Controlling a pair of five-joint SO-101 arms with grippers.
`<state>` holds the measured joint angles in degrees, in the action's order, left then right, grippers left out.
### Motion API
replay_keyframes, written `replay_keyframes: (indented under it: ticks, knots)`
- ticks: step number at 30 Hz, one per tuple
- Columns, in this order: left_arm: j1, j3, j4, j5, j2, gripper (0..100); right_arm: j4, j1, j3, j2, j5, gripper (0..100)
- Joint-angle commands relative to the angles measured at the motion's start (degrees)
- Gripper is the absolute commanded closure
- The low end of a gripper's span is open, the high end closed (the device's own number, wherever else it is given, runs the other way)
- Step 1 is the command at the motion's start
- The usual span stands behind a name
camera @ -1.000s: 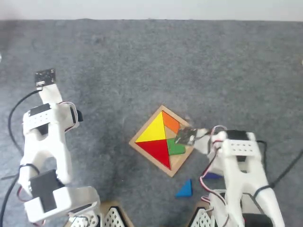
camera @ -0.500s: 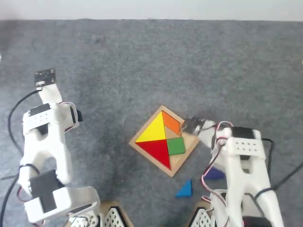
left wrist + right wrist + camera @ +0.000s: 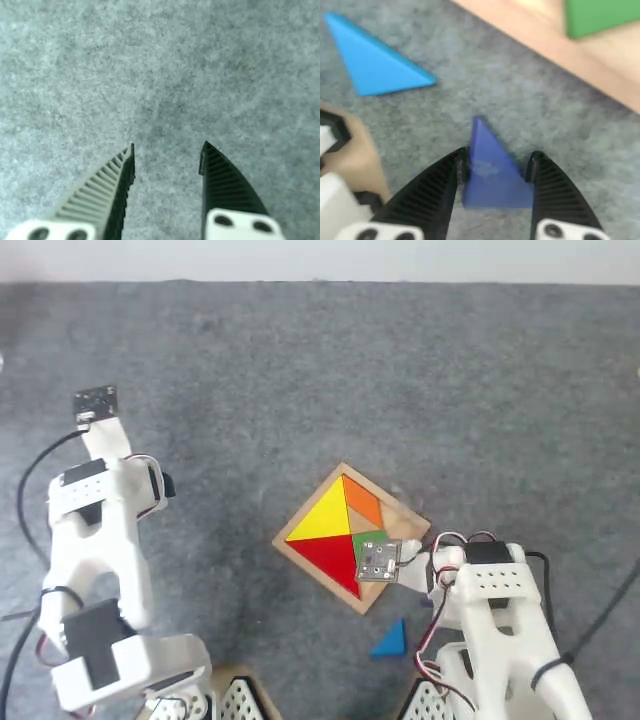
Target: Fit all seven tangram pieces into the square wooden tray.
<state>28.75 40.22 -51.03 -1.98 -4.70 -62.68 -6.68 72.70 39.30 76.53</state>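
Tray (image 3: 375, 592) with four pieces (image 3: 322, 518); two blue triangles (image 3: 375, 67) outside on carpet (image 3: 300, 370).

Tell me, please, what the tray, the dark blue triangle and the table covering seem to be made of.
Tray: pale bare wood, matte tan surface.
Dark blue triangle: likely painted wood; smooth, even colour hides the core.
Table covering: grey felt or low carpet, fuzzy mottled texture.

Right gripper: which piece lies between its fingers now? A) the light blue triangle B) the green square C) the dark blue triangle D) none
C: the right wrist view shows the dark blue triangle on the carpet, between the open fingers of the right gripper.
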Motion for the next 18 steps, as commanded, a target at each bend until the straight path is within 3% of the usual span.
replay_keyframes:
  ticks: [1, 6, 11, 13, 18]
  knots:
    - [-0.18, -0.31, 0.53, 0.26, -2.29, 79, 5.67, 3.56, -0.44, 0.92, 0.09, 79.0]
    - [-0.18, -0.31, 0.53, 0.35, -2.29, 79, 5.49, 6.99, -3.43, 0.92, -1.85, 79.2]
    - [-0.18, -0.31, 0.53, 0.35, -2.29, 79, 6.29, 7.16, -4.13, 0.92, -1.93, 98.4]
    - [-0.18, -0.31, 0.53, 0.35, -2.29, 79, 7.87, 7.34, -4.13, 0.92, -2.81, 98.4]
    - [-0.18, -0.31, 0.53, 0.35, -2.29, 79, 10.95, 8.75, -7.74, 1.01, -13.71, 97.2]
